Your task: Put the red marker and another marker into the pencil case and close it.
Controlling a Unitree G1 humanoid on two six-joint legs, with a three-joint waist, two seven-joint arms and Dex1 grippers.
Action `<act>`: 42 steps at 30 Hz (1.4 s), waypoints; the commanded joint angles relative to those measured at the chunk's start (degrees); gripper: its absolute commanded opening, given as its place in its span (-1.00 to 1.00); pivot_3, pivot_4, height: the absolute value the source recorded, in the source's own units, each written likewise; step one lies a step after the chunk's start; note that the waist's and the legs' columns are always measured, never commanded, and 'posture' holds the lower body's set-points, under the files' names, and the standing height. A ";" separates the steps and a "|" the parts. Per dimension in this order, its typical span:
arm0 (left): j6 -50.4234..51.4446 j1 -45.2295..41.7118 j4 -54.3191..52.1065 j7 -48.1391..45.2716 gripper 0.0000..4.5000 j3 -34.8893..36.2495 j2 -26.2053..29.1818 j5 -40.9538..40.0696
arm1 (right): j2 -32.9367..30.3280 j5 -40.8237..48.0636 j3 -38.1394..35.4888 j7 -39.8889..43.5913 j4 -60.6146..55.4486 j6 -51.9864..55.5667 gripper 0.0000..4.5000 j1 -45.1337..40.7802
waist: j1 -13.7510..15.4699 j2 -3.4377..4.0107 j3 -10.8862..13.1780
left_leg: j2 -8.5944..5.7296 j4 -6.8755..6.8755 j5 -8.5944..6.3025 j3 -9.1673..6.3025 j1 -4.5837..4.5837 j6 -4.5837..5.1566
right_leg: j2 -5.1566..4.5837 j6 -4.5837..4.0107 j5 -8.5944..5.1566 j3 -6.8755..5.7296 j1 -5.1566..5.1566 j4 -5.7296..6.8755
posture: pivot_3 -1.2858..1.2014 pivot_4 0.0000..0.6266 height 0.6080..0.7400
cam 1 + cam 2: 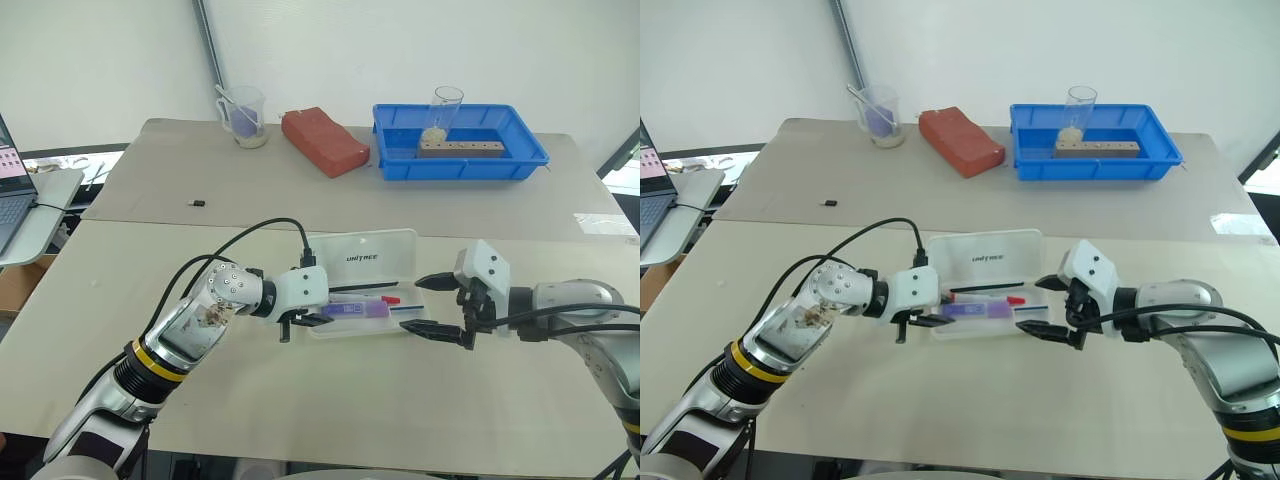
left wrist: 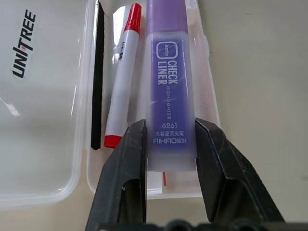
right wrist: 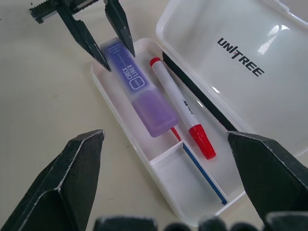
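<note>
Near the middle of the head view, the left gripper (image 1: 305,322) reaches in from the lower left, its wrist bent toward the right, and pinches the labelled body of the purple highlighter (image 2: 171,91), which lies in the open pencil case (image 3: 120,118) beside the red marker (image 3: 179,107). From the right edge, the right gripper (image 1: 440,307) points toward the case's right end with its fingers spread wide, holding nothing.
</note>
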 commanded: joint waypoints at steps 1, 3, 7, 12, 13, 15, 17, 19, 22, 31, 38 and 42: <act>0.16 -0.14 -2.22 -0.46 -0.60 0.57 -0.06 -0.44 | 0.11 0.29 -0.85 -0.22 -0.90 -0.19 1.00 -1.54 | 0.01 0.00 0.00 | 0.00 0.00 0.00 0.00 0.00 0.00 | 0.00 0.00 0.00 0.00 0.00 0.00 | 0.03 -0.52 1.00; 0.42 -0.02 -2.55 -0.50 0.00 0.54 -0.21 -0.55 | 0.15 0.26 -0.73 -0.23 -0.77 -0.12 1.00 -1.90 | 0.02 0.00 0.00 | 0.00 0.00 0.00 0.00 0.00 0.00 | 0.00 0.00 0.00 0.00 0.00 0.00 | 0.03 -0.52 1.00; 1.22 0.51 -3.29 -0.97 0.83 0.98 -0.29 -1.72 | 0.13 0.33 -0.71 -0.27 -0.77 0.07 1.00 -2.22 | 0.02 0.01 -0.01 | 0.00 0.01 0.00 0.00 0.00 0.00 | 0.00 0.00 0.00 0.00 0.00 0.00 | 0.03 -0.52 1.00; 0.93 0.73 -3.33 -1.80 0.97 2.13 0.91 -2.94 | -0.33 -0.03 -0.84 0.11 0.17 -0.14 1.00 -2.57 | 0.04 0.02 -0.01 | 0.00 0.01 0.00 0.00 0.00 0.00 | 0.00 0.00 0.00 -0.01 0.00 0.01 | 0.03 -0.52 1.00; 0.84 0.98 -3.70 -2.56 0.97 2.53 1.65 -3.43 | -0.55 -0.21 -0.89 0.30 0.46 -0.30 1.00 -2.54 | 0.04 0.02 -0.01 | 0.00 0.01 0.00 -0.01 0.00 0.00 | 0.00 0.00 0.00 -0.01 0.00 0.00 | 0.03 -0.52 1.00; 0.18 1.46 -4.57 -4.01 0.97 3.23 3.16 -4.19 | -0.83 -0.38 -1.00 0.63 0.87 -0.49 1.00 -2.55 | -0.04 0.04 -0.02 | 0.00 0.01 0.00 0.00 0.00 0.00 | 0.00 0.00 0.00 -0.01 0.00 0.01 | 0.03 -0.52 1.00; 0.02 1.49 -5.39 -6.03 0.97 4.88 5.32 -5.83 | -1.46 -0.73 -1.43 1.04 1.51 -0.73 1.00 -2.37 | -0.06 0.04 -0.02 | 0.01 0.01 0.00 0.00 0.01 0.00 | 0.00 0.00 0.00 0.00 0.00 0.01 | 0.03 -0.52 1.00; -1.41 1.08 -5.41 -8.80 0.97 7.46 8.30 -7.59 | -2.52 -1.55 -2.26 1.60 2.56 -1.43 1.00 -1.41 | -0.03 0.06 -0.02 | 0.01 0.00 0.00 -0.01 0.00 0.00 | 0.00 0.00 0.00 -0.02 -0.01 0.01 | 0.03 -0.52 1.00; -6.43 -0.61 -3.61 -13.03 0.97 11.96 11.28 -10.60 | -4.53 -3.89 -3.35 2.38 4.85 -3.85 1.00 0.90 | 0.19 0.07 -0.03 | 0.01 0.01 0.00 0.01 0.01 0.00 | -0.02 0.00 0.00 -0.03 0.00 -0.01 | 0.03 -0.52 1.00; -9.37 -13.53 -2.22 -12.98 0.97 15.86 0.22 -19.28 | -9.46 -12.76 -6.65 4.22 22.51 -14.59 1.00 6.61 | 0.49 0.22 -0.02 | -0.08 0.68 -0.33 0.09 -0.06 0.51 | -0.15 0.28 -0.02 -0.04 0.42 -0.16 | 0.03 -0.52 1.00; -10.91 -13.25 -3.00 -13.65 0.97 12.89 -2.62 -18.35 | -10.02 -17.54 -3.00 7.43 33.06 -17.63 1.00 5.20 | -0.35 0.35 0.00 | -0.06 0.69 -0.33 -0.03 0.09 0.54 | 0.02 0.27 -0.04 0.02 0.51 -0.07 | 0.03 -0.52 1.00; -11.10 -12.89 -2.58 -13.65 0.97 13.00 -2.19 -17.84 | -8.32 -18.82 -2.01 6.90 36.88 -17.68 1.00 2.35 | -0.48 0.36 0.01 | -0.08 0.72 -0.34 -0.02 0.14 0.54 | -0.01 0.28 -0.04 0.04 0.61 -0.11 | 0.03 -0.52 1.00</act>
